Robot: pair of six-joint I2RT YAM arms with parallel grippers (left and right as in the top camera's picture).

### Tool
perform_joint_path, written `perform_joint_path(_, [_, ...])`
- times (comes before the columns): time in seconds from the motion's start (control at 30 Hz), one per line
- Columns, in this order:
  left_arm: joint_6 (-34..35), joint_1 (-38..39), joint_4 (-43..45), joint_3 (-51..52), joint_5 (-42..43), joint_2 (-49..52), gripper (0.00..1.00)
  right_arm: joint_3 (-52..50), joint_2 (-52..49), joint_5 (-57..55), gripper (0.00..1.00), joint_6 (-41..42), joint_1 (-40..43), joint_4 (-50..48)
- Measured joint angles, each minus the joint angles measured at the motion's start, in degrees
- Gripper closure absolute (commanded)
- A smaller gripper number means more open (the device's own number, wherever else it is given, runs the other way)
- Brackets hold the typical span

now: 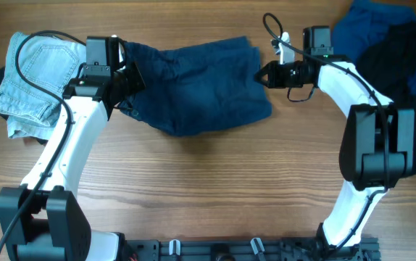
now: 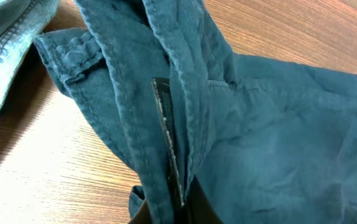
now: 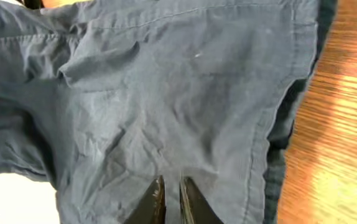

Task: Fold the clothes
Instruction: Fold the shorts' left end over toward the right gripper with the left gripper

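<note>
Wooden table (image 1: 208, 181) (warm brown grain)

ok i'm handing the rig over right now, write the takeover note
Left end effector: appears shut on the left end of the dark blue garment.
Right end effector: closing on that garment's right end.
The garment is mid-table, already folded lengthwise, its left end held up.
Done, it seems: the light denim piece lies folded at far left.
Left to do: finish folding this one, then the dark pile at far right.
</note>
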State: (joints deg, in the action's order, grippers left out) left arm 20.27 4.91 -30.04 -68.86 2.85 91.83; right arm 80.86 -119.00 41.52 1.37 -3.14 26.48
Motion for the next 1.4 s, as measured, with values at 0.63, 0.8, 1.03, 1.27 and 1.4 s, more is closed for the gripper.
perform_joint_path(0.63, [4.6, 11.4, 7.5, 0.0, -1.1, 0.0, 0.96, 0.7, -8.0, -3.1, 0.96, 1.8, 0.0, -1.9])
perform_joint_path(0.8, [10.6, 26.1, 19.5, 0.0, -4.8, 1.4, 0.96, 1.0, -8.3, -2.9, 0.96, 2.0, 0.1, -1.3])
perform_joint_path(1.03, [13.7, 33.9, 33.9, -0.1, -7.3, 18.7, 0.87, 1.2, -8.3, -2.8, 0.96, 2.0, 0.1, -1.1])
perform_joint_path(1.27, [15.0, 35.0, 42.9, -0.1, -7.5, 21.8, 0.00, 1.2, -8.3, -2.8, 0.96, 2.0, 0.1, -1.1])
perform_joint_path(1.4, [15.2, 34.9, 43.0, -0.1, -7.5, 21.8, 0.00, 1.2, -8.3, -2.4, 0.96, 2.0, 0.2, -1.1])
